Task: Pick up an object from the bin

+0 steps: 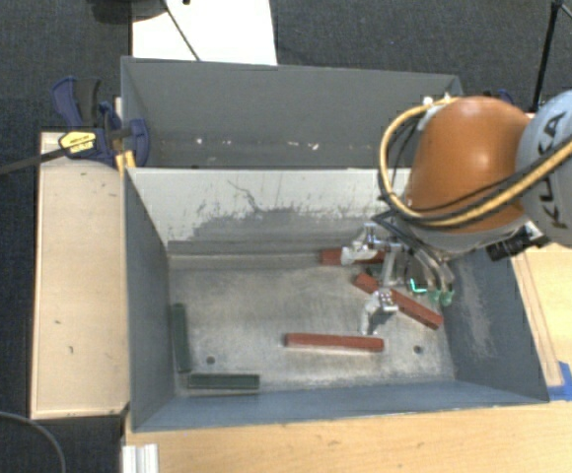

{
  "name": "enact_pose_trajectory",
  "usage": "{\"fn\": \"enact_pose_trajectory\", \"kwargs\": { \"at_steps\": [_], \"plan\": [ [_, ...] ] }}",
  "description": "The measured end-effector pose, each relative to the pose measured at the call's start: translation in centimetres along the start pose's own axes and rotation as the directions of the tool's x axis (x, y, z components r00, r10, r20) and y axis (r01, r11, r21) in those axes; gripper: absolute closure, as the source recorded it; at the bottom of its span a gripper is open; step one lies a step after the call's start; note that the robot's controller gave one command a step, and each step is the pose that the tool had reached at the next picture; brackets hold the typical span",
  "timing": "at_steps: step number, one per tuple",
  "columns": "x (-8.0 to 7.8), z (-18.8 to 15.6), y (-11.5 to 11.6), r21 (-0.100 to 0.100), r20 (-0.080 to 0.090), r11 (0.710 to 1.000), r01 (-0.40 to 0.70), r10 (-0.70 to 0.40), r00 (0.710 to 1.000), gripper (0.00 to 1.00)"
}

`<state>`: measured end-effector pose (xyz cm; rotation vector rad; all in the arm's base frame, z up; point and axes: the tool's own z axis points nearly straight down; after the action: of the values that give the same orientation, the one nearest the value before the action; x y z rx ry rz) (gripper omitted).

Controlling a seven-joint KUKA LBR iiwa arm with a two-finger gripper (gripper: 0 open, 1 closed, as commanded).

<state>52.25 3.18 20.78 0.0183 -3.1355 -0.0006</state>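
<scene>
Nothing is out of the bin point(148, 294) yet: the gripper point(377, 282), fingers spread wide, sits low astride a slanted red bar point(419, 311) right of centre.

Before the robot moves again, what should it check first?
1. End effector above the slanted red-brown bar at the bin's right: ok.
2. Grip on that bar: cannot tell.
3. Free room around it: the long red-brown bar lies close in front: not ok.
4. Dark green bar far off at the left: ok.
5. Gap between the arm and the right wall: cannot tell.
</scene>
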Motion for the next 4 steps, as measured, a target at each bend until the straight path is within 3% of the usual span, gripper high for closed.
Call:
{"fn": "enact_pose_trajectory", "kwargs": {
  "at_steps": [1, 2, 3, 4],
  "plan": [
    [-0.2, -0.4, 0.0, 0.0, 0.008, 1.0, -0.001, 0.001, 1.0, 0.0],
    [0.4, 4.9, -0.3, 0.0, 0.015, 1.0, -0.001, 0.001, 1.0, 0.0],
    [-0.5, 11.7, -0.1, -0.002, 0.009, 0.99, -0.141, 0.141, 0.99, 1.0],
    [-0.5, 11.7, -0.1, -0.002, 0.008, 0.99, -0.142, 0.142, 0.99, 0.0]
  ]
}}
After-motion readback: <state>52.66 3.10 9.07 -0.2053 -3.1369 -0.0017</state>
